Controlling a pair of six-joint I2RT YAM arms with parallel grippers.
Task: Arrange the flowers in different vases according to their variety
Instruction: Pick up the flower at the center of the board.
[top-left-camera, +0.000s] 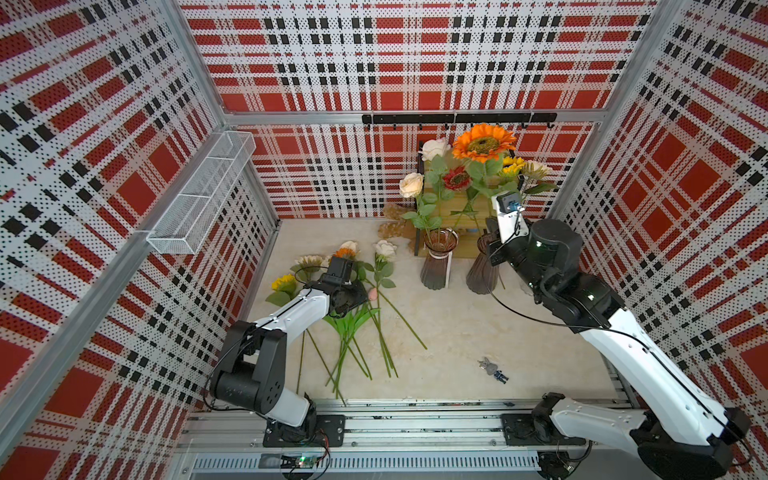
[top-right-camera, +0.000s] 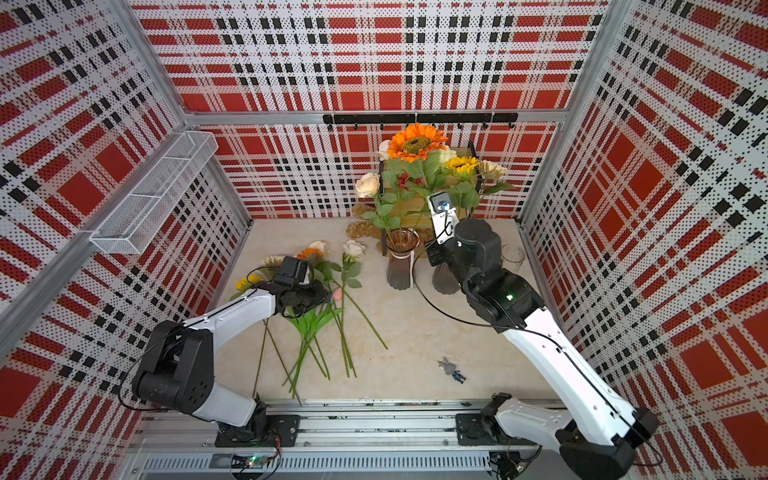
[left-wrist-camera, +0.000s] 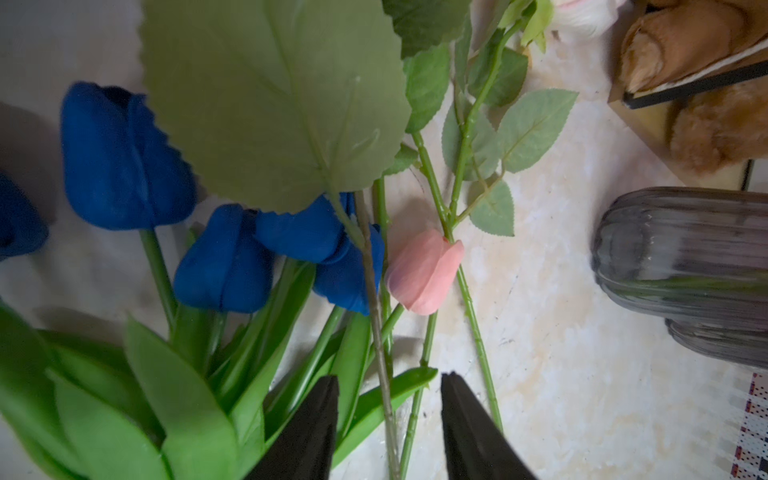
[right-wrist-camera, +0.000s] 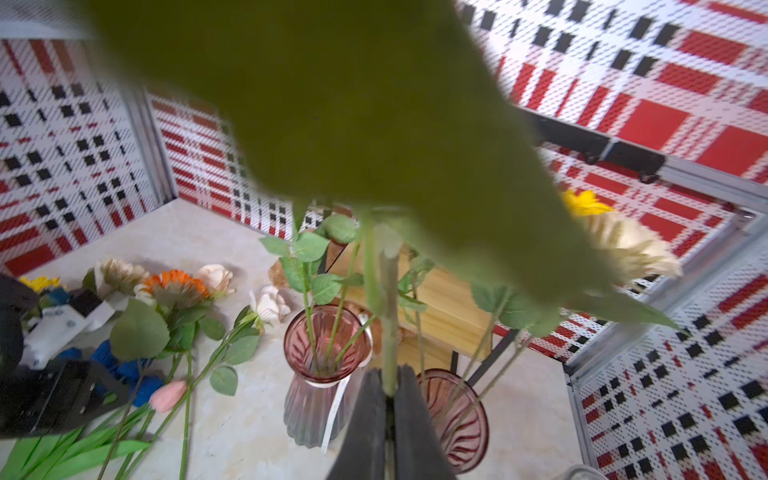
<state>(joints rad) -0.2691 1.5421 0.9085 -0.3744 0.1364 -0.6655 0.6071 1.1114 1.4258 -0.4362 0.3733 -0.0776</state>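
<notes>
My left gripper is low over the flowers lying on the table, jaws open. A brownish stem and the pink tulip's green stem run between its fingers. Several blue tulips lie beside them, and a white rose and sunflowers lie further back. My right gripper is shut on the stem of the big orange sunflower, upright above two ribbed vases. One vase holds cream roses. The other vase holds sunflowers. A clear cylinder vase stands behind the right arm.
A wooden shelf and a brown plush toy stand behind the vases. A white wire basket hangs on the left wall, and a black hook rail runs along the back. Small figurines lie near the front.
</notes>
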